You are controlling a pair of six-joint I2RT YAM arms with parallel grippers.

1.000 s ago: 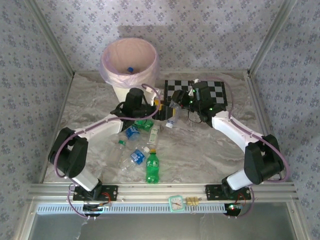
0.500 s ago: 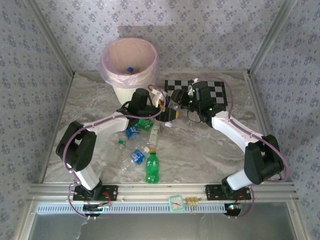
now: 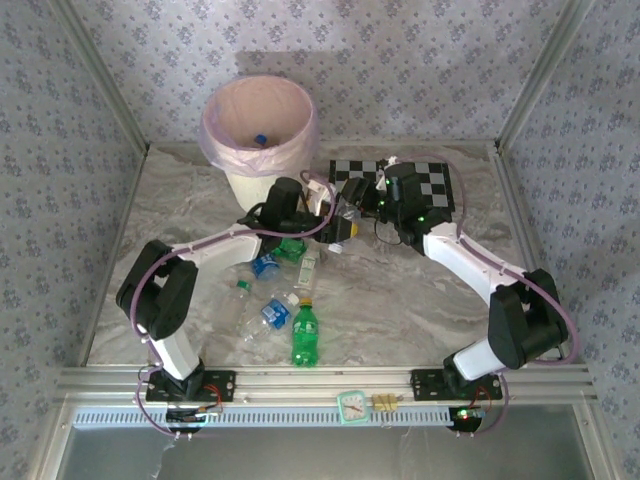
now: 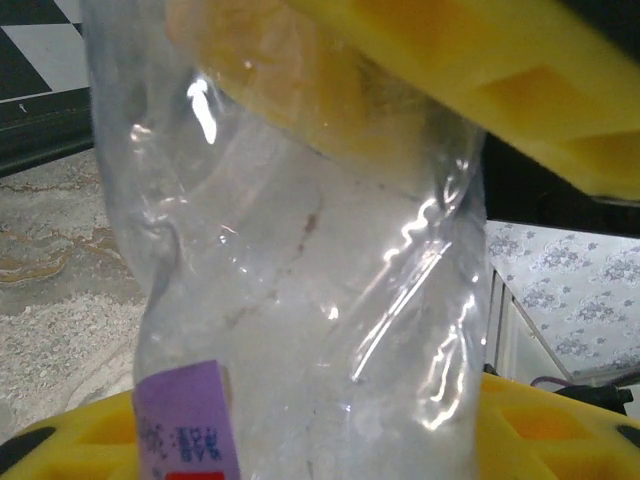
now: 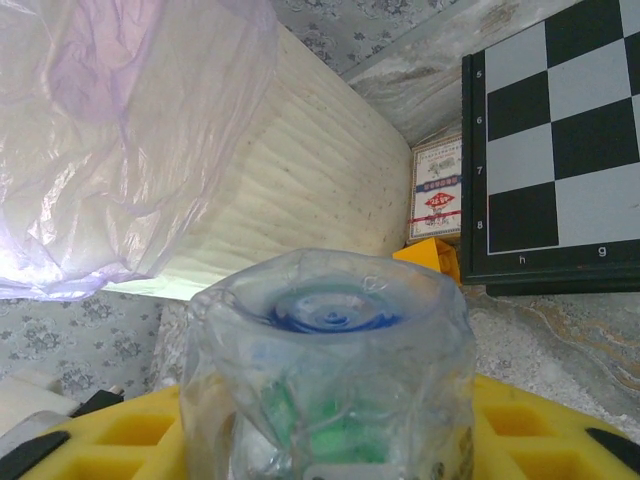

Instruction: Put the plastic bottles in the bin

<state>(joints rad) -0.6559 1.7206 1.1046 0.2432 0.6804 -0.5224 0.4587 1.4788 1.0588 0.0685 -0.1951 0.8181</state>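
The clear bottle [image 4: 300, 280] is shining as thin glossy plastic, creased and dented, and it is carrying a matt purple label [image 4: 185, 420]. The fingers [image 4: 560, 425] of the left tool [image 4: 310, 450] are looking like matt yellow plastic. The bin [image 5: 300, 170] is showing a ribbed, dull cream wall under a wrinkled, half-transparent pink film liner [image 5: 120, 120]. The desk [image 3: 400, 310] is looking like matt marbled stone.

Pink-lined cream bin [image 3: 240, 180] far left; green and clear bottles [image 3: 305, 335] strewn before it.

Both arms reach inward, meeting mid-table. The left gripper [image 3: 332, 222] and right gripper [image 3: 352, 197] are each clamped on a clear bottle [image 4: 300, 300].
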